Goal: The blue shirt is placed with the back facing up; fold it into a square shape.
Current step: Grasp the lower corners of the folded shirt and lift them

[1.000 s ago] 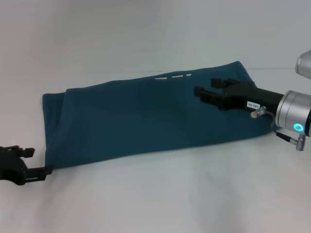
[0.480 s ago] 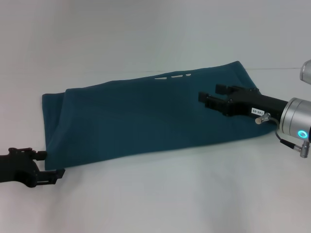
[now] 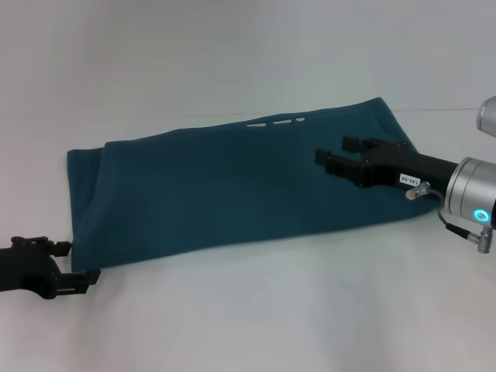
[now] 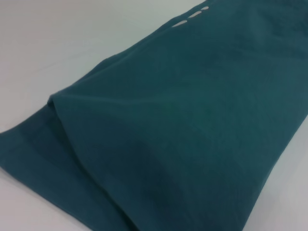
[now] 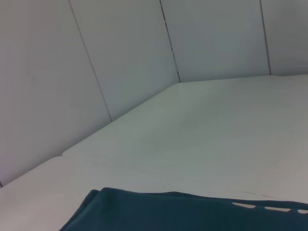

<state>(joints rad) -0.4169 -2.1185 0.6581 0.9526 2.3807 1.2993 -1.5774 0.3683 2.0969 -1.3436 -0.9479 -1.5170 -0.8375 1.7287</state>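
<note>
Teal-blue fabric of the blue shirt (image 3: 232,190), folded into a long band, is being shown lying on the white counter (image 3: 256,310), with the open right end effector (image 3: 335,153) over its right part and the open left end effector (image 3: 77,263) just off its near-left corner.

head view: high, looking forward and down over table (image 3: 256,325), whole blue shirt (image 3: 232,194) in frame | left wrist view: close, low over shirt's left end | right wrist view: low, facing across table toward wall panels (image 5: 120,57) | shared: shirt's far edge with white marks (image 3: 277,122)
</note>
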